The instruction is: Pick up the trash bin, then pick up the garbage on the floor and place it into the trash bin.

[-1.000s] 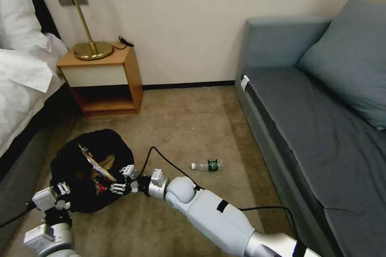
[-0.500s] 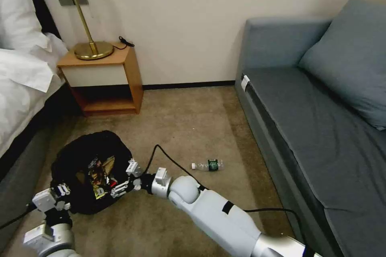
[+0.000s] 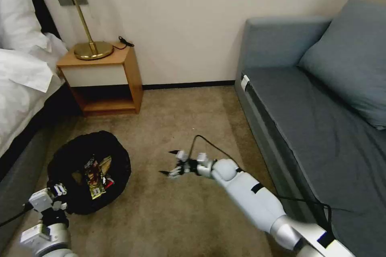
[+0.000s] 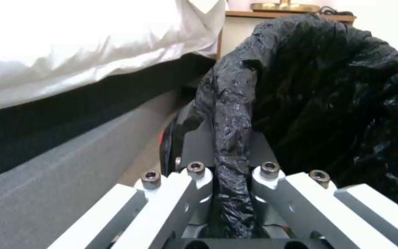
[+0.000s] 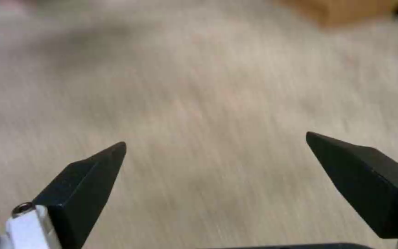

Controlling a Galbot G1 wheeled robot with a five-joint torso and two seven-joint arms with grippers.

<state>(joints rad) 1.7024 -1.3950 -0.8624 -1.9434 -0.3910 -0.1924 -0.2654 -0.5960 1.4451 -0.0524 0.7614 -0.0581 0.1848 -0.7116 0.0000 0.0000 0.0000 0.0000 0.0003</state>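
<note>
The trash bin (image 3: 68, 160), lined with a crinkly black bag, sits tilted toward me at the lower left of the carpet. Garbage (image 3: 95, 172) lies inside it: a yellow-brown wrapper with a bit of red beside it. My left gripper (image 3: 58, 193) is shut on the bin's near rim. The left wrist view shows a fold of the black bag (image 4: 230, 114) pinched in the left gripper (image 4: 229, 155). My right gripper (image 3: 169, 163) hovers open and empty above bare carpet to the right of the bin, its black fingertips (image 5: 93, 173) spread wide.
A wooden nightstand (image 3: 106, 76) with a brass lamp (image 3: 86, 46) stands against the far wall. The bed (image 3: 20, 80) runs along the left, close to the bin. A grey sofa (image 3: 313, 120) fills the right side. A black cable (image 3: 209, 144) loops above the right wrist.
The right gripper let go of the wrapper over the bin, and the wrapper now lies inside. The arm then swung right, away from the bin, over the open carpet. The left gripper kept its hold.
</note>
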